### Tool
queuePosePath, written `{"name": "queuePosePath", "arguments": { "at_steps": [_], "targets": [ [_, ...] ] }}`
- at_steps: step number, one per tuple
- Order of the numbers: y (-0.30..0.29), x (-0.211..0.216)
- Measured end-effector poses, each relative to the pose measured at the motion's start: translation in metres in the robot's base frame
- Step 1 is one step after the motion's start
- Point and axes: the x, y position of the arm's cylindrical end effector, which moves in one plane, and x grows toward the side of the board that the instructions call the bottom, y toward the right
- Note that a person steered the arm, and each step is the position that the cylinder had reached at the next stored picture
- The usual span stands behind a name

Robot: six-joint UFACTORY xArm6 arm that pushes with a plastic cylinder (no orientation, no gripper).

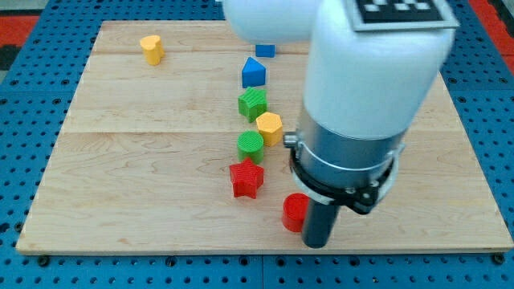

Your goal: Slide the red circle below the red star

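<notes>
Here, in the camera view, my tip (316, 243) stands near the worktop's (120, 160) bottom edge, touching the right side of the red circle (295, 212). There is no gripper on this arm, only the rod. The red circle lies below and to the right of the red star (246, 178). Above the star come a green circle (250, 144), a yellow hexagon (269, 128), a green block (252, 103) and a blue block (254, 72). Another yellow block (151, 48) sits far at the view's top left.
</notes>
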Motion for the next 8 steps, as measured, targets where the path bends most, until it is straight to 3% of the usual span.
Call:
{"name": "queuePosePath", "arguments": {
  "at_steps": [1, 2, 6, 7, 8],
  "targets": [
    [0.045, -0.010],
    [0.038, -0.035],
    [-0.053, -0.011],
    [-0.036, -0.013],
    [0.034, -0.070]
  ]
}}
